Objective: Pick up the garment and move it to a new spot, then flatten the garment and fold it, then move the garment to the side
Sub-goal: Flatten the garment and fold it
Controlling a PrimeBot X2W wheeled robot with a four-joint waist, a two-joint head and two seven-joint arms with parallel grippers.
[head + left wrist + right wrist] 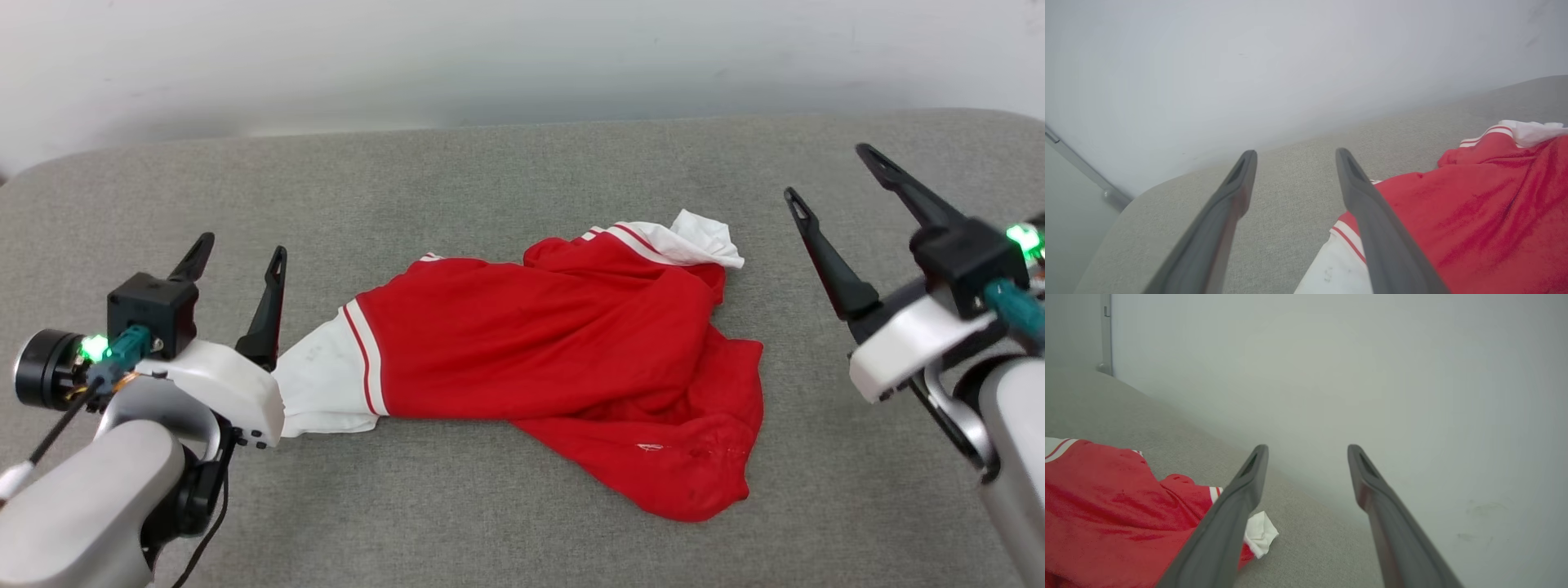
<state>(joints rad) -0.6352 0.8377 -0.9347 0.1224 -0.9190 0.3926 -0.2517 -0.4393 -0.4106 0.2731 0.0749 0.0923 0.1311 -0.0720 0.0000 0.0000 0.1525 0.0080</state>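
Two hands spread wide, both empty: left hand [242,247] just beside white sleeve [322,384], right hand [827,173] well clear. Garment [563,343] crumpled mid-cushion [490,180] (lettering hidden). Flattening likely next: pinch opposite edges, draw apart slowly.

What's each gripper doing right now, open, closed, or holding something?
Left gripper: open, holding nothing, right beside the garment.
Right gripper: open, holding nothing, apart from the garment.
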